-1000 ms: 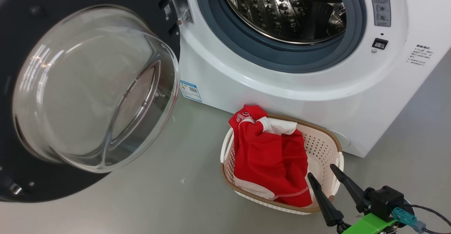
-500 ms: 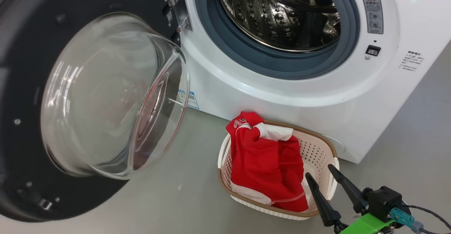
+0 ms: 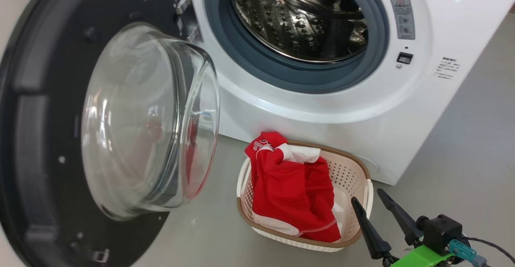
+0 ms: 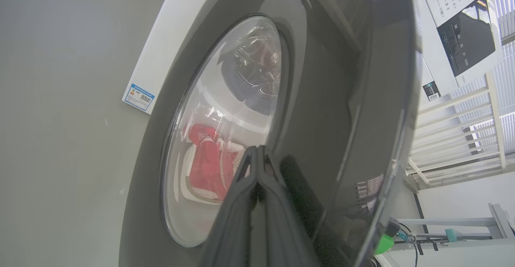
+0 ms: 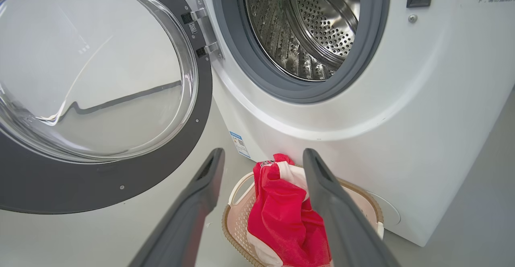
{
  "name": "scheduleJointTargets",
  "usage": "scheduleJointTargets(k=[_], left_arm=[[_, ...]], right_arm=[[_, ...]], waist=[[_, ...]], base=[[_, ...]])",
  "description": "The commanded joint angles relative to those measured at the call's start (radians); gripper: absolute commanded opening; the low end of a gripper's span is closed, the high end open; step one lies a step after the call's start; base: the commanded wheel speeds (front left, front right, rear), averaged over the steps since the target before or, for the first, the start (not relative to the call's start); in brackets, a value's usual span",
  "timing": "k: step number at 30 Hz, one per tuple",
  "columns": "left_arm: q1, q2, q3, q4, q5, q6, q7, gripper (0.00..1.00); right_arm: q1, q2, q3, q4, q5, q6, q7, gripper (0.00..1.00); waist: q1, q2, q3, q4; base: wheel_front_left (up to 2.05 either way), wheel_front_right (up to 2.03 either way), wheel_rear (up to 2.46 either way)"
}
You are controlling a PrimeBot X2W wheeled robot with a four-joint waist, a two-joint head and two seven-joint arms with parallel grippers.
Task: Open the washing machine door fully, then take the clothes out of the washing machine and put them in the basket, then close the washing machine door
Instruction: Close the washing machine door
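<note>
Okay, head view: the washing machine door (image 3: 44, 146) stands swung out at the left, with its glass bowl (image 3: 149, 122) facing the washing machine (image 3: 322, 114). The drum (image 3: 289, 21) looks empty. The clothes (image 3: 289, 190) lie in the basket (image 3: 348, 174), just in front of the machine. The right gripper (image 3: 367, 195) hovers beside the basket's near corner, fingers apart, holding nothing.

Left wrist view: the left gripper (image 4: 256, 150) has its fingers pressed together, tips at or very near the door's dark outer face. Can't confirm contact.

Right wrist view: the drum shows bare steel, and the basket with the clothes sits below the spread fingers.

The step in hand reads as closing the door. It is best done by pushing on the black rim far from the hinge side, not on the glass. Follow the arc, keep the right arm out of the sweep, and press until it latches.
</note>
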Motion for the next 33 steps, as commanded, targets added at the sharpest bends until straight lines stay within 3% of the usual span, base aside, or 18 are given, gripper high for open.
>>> scheduleJointTargets(k=[1,20,33], left_arm=[[-0.007,0.045,0.030,-0.044,-0.022,-0.006,0.013,0.00],[-0.020,-0.018,-0.041,-0.211,-0.052,-0.006,0.005,0.00],[-0.111,-0.115,-0.147,-0.266,-0.018,-0.006,-0.099,0.00]], right_arm=[[-0.002,-0.003,0.015,-0.026,-0.002,0.006,-0.006,1.00],[0.001,-0.004,-0.037,-0.044,-0.013,0.006,-0.006,1.00],[-0.020,0.002,-0.058,-0.052,-0.020,0.006,-0.006,1.00]], waist=[[0.0000,-0.0001,-0.001,-0.011],[0.0000,-0.0001,0.024,-0.096],[0.0000,-0.0001,0.053,-0.142]], base=[[0.00,0.00,0.00],[0.00,0.00,0.00],[0.00,0.00,0.00]])
